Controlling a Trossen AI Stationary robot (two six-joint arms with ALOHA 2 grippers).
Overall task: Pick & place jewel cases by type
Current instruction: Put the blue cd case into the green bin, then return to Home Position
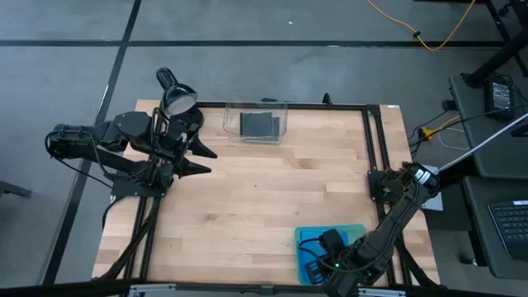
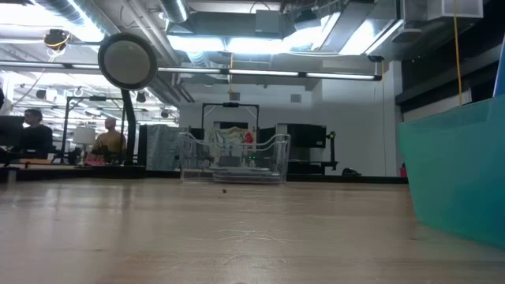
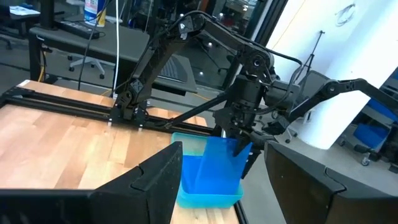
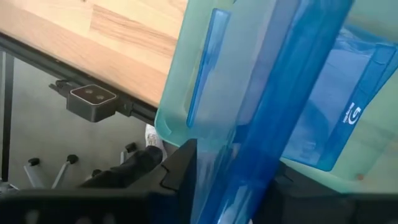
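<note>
From above, the wooden table [image 1: 264, 190] carries a clear plastic bin [image 1: 256, 122] at the middle of its far edge, with dark grey square jewel cases [image 1: 260, 125] lying flat inside it. A teal tray [image 1: 307, 239] sits at the near right corner. The right gripper [image 1: 323, 257] hangs over that tray, and blue shows in the tray beneath it, though the arm hides most of it. The left gripper [image 1: 202, 160] waits over the far left part of the table, beside a round lamp [image 1: 176, 99], its two pointed fingers spread wide with nothing between them.

From table height, the bin [image 2: 233, 158] stands at the far edge with flat cases stacked in it, the lamp head [image 2: 127, 60] rises at the left, and the tray's teal wall [image 2: 458, 177] fills the right side. People sit at desks in the room behind.

The left wrist view looks across the table between its own wide-apart fingers [image 3: 155, 186] to the right gripper [image 3: 244, 155], which holds a translucent blue jewel case [image 3: 217, 163] upright, its lower edge down in the tray [image 3: 189, 196].

In the right wrist view the blue case [image 4: 273, 124] stands on edge between that gripper's dark fingers [image 4: 186, 168], leaning against the tray wall [image 4: 180, 87]. Another blue case [image 4: 348, 118] lies flat on the tray floor. Whether the fingers press the upright case or stand just off it I cannot tell.
</note>
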